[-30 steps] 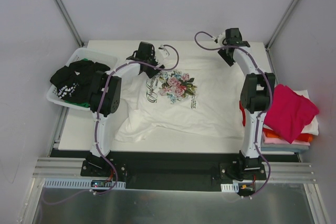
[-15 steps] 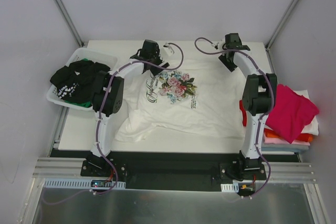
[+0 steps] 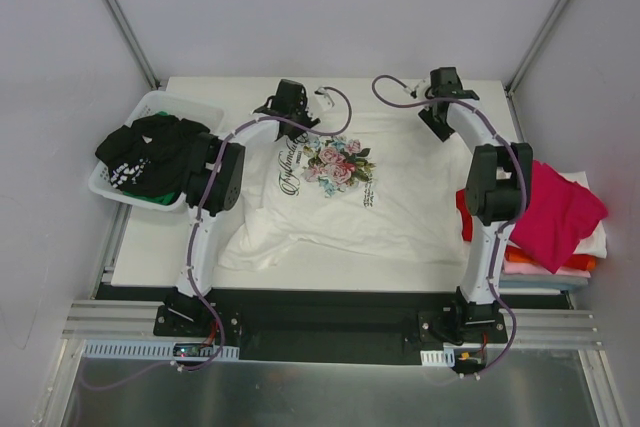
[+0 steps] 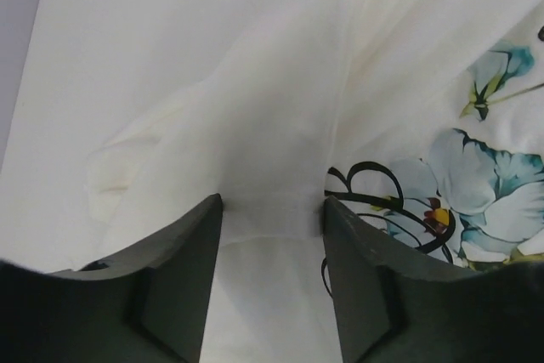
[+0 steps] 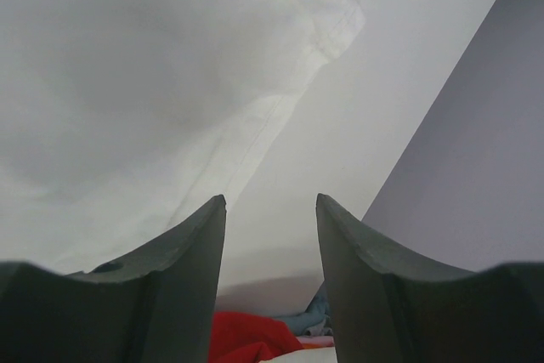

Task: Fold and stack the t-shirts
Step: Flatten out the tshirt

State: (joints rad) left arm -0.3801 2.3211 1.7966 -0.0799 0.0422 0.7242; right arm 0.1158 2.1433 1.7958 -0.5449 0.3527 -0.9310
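Tee point(image 3: 390, 202), white floral, lies spread mid-surface point(image 3: 150, 247), its near-left part rumpled. Left hand point(image 4: 272, 206) is parted over cloth near the far edge. Right hand point(image 5: 270, 201) is parted at the tee's far-right hem, nothing pinched. Step, likely: taking far corners for a first fold. Next: both must clamp cloth evenly.

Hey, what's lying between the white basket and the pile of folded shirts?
The white floral t-shirt, spread out on the table between the basket and the pile. The top external view shows it.
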